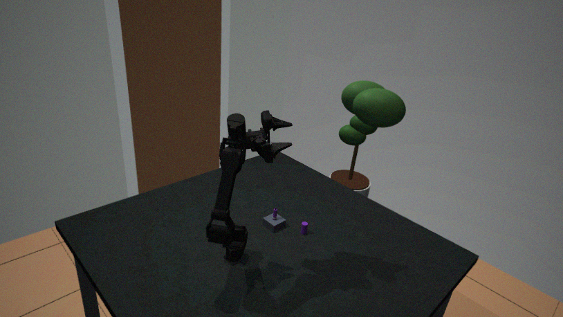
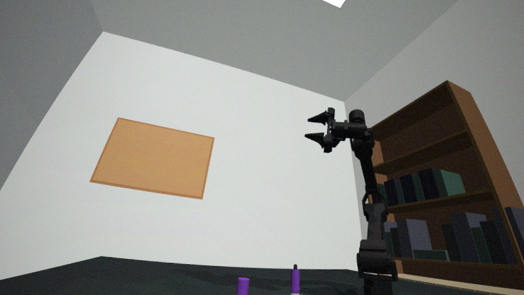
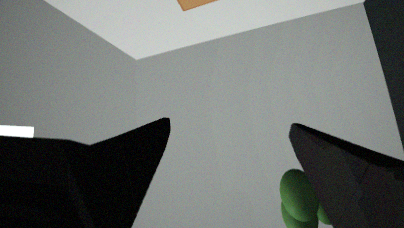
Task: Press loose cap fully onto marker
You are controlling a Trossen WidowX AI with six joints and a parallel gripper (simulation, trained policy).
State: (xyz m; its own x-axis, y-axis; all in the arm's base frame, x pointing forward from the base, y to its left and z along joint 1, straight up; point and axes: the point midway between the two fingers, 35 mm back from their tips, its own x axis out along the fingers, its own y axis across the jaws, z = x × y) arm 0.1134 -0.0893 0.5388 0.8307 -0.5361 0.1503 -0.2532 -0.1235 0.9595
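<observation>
The purple marker (image 1: 274, 213) (image 2: 295, 281) stands upright in the grey holder block (image 1: 271, 224), with its dark tip bare and pointing up. The purple cap (image 1: 304, 228) (image 2: 243, 286) stands upright on the table (image 1: 165, 221), a short way from the block and apart from it. My gripper (image 1: 291, 134) (image 2: 306, 127) (image 3: 228, 126) is open and empty. It is held high above the table and points sideways. The wrist view shows neither the marker nor the cap.
A potted plant (image 1: 373, 106) (image 3: 298, 195) stands beyond the table's edge. A bookshelf (image 2: 472, 128) stands behind the arm in the exterior view, and an orange board (image 2: 157, 157) hangs on the wall. The arm's shadow falls on the table.
</observation>
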